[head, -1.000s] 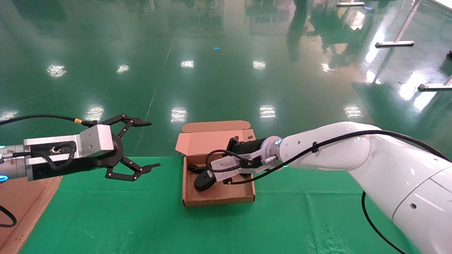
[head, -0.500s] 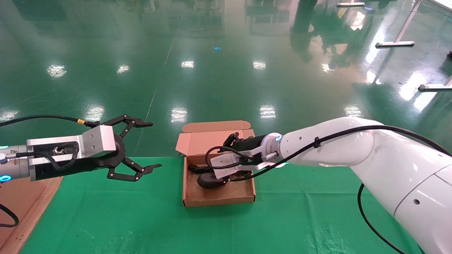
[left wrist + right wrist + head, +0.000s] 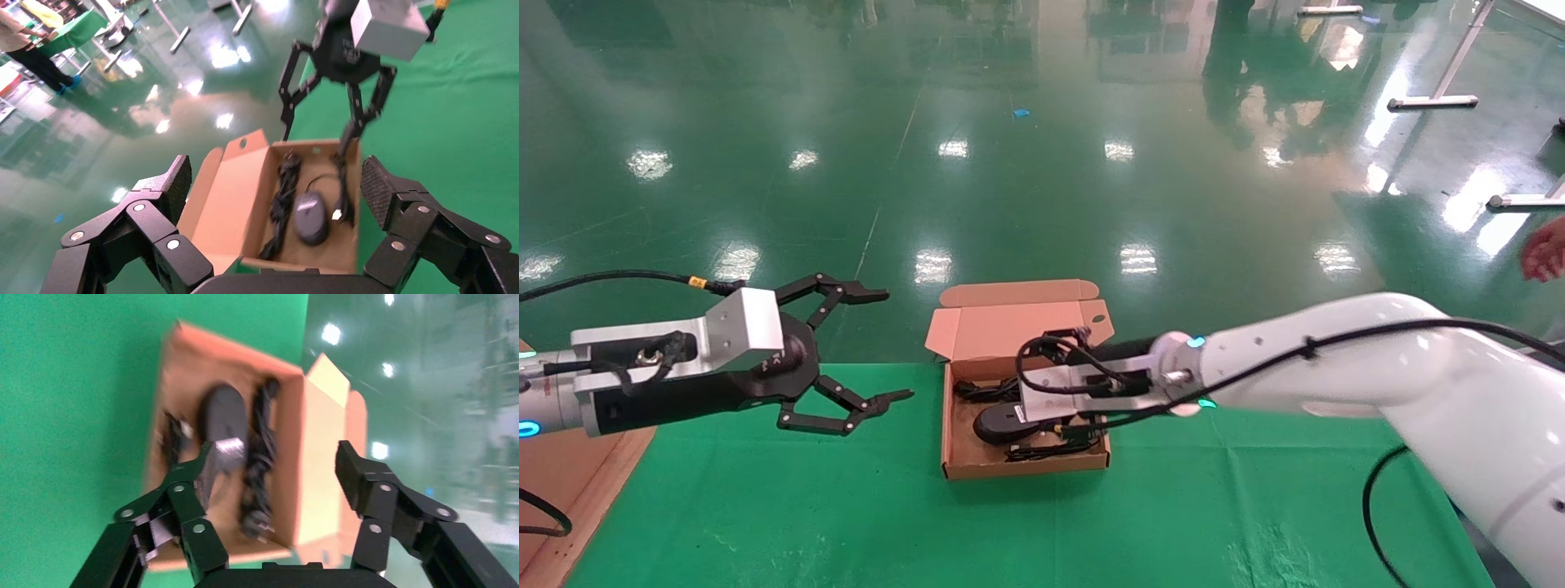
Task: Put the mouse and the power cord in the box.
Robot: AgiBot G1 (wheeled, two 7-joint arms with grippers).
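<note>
The brown box [image 3: 1026, 467] stands open on the green cloth, its lid [image 3: 1009, 327] raised at the far side. Inside, the black mouse [image 3: 997, 425] lies flat beside the bundled power cord [image 3: 985, 390]; the mouse's thin cable [image 3: 1050, 447] is heaped along the near wall. My right gripper [image 3: 1065, 390] hovers open over the box's right half, holding nothing. The right wrist view shows the mouse [image 3: 223, 416] and power cord [image 3: 260, 459] beyond its open gripper [image 3: 278, 459]. My left gripper [image 3: 891, 343] hangs open left of the box, looking into the box [image 3: 306, 266] past its own fingers [image 3: 177, 177].
The green cloth [image 3: 846, 523] ends at the table's far edge just behind the box, with glossy green floor beyond. A brown board [image 3: 568, 474] lies at the left edge. A person's hand [image 3: 1544, 249] shows at the far right. Metal stand legs [image 3: 1430, 102] stand far back.
The right gripper has let go of the mouse, which now lies flat in the box, and has drawn back to the right. The left gripper has drifted slightly toward the box.
</note>
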